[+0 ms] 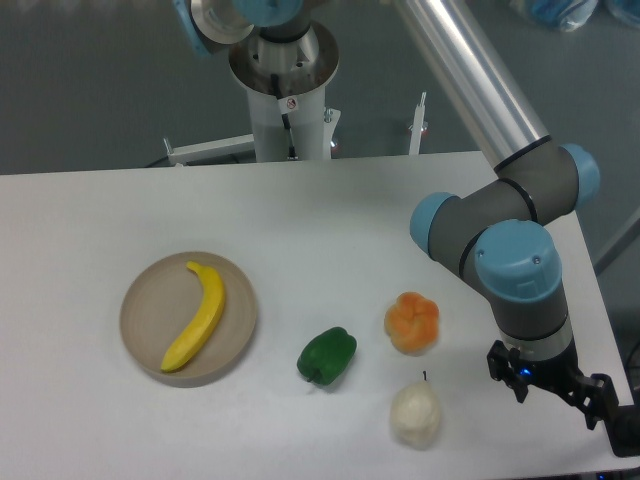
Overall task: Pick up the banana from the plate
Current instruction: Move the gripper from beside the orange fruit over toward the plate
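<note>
A bright yellow banana [198, 315] lies diagonally across a round beige plate [137, 298] on the left part of the white table. The arm's wrist hangs low over the table's front right corner, far right of the plate. The black gripper [608, 415] shows at the frame's lower right edge. Its fingers are spread apart, so it is open. Nothing is visibly held.
Between plate and arm sit a green pepper [327, 356], an orange lobed fruit [412, 322] and a whitish pear [415, 415]. The robot's base column [285, 90] stands behind the table's far edge. The table's right edge [600, 300] runs beside the wrist.
</note>
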You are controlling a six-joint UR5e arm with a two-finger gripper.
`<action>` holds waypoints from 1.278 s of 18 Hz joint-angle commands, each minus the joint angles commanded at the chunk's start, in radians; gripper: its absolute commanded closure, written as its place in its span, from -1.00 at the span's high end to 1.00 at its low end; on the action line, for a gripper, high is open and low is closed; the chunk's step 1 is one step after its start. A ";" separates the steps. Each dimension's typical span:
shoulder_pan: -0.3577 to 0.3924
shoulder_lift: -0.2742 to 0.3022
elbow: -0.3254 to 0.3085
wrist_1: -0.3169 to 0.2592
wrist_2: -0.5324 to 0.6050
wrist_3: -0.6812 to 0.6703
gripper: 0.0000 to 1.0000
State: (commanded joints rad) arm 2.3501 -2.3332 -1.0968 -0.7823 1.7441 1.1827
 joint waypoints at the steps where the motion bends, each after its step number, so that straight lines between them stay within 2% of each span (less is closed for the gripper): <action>1: 0.000 0.000 0.002 0.000 -0.002 0.000 1.00; 10: -0.008 0.014 -0.017 -0.002 -0.015 -0.011 1.00; 13: -0.021 0.041 -0.046 -0.005 -0.014 -0.018 1.00; 18: -0.074 0.168 -0.155 -0.081 -0.018 -0.129 1.00; 20: -0.106 0.244 -0.193 -0.188 -0.073 -0.255 1.00; 22: -0.117 0.299 -0.237 -0.230 -0.144 -0.377 1.00; 23: -0.123 0.343 -0.288 -0.241 -0.206 -0.453 1.00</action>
State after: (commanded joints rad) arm 2.2274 -1.9900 -1.3847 -1.0231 1.5377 0.7294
